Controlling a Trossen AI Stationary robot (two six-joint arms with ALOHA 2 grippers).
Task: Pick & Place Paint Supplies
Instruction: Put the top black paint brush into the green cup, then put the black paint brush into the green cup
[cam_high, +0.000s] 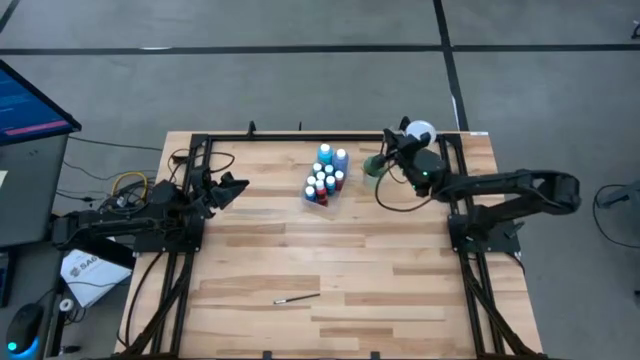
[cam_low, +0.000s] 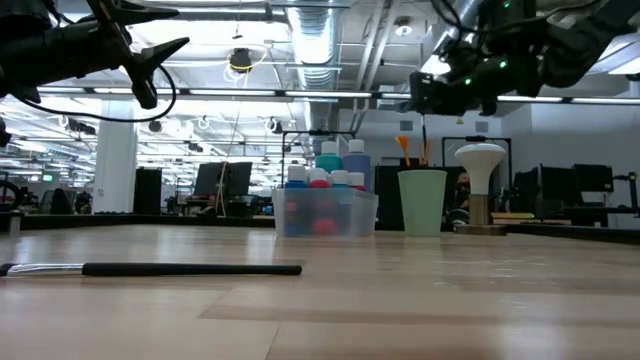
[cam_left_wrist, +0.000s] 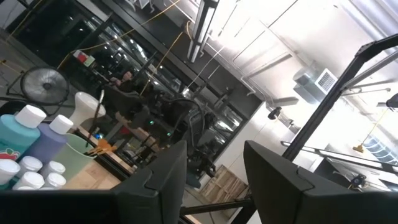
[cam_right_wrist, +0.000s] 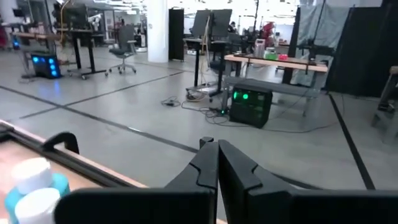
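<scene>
Several white-capped paint bottles (cam_high: 326, 176) stand in a clear tray (cam_low: 325, 213) at the table's far middle. Right of it stands a pale green cup (cam_low: 422, 201) with thin brushes (cam_low: 404, 150) sticking up out of it. One dark paintbrush (cam_high: 297, 297) lies flat near the table's front edge, also in the low view (cam_low: 190, 268). My right gripper (cam_high: 388, 139) hangs shut and empty in the air by the cup's far side, pointing level past the bottles (cam_right_wrist: 34, 186). My left gripper (cam_high: 238, 186) waits open at the left, raised, nothing between its fingers (cam_left_wrist: 214, 149).
A white mushroom-shaped object (cam_high: 420, 132) stands at the far right corner, beside the cup. Black frame rails (cam_high: 190, 200) run along both sides of the table. Bare wood lies between the tray and the loose brush.
</scene>
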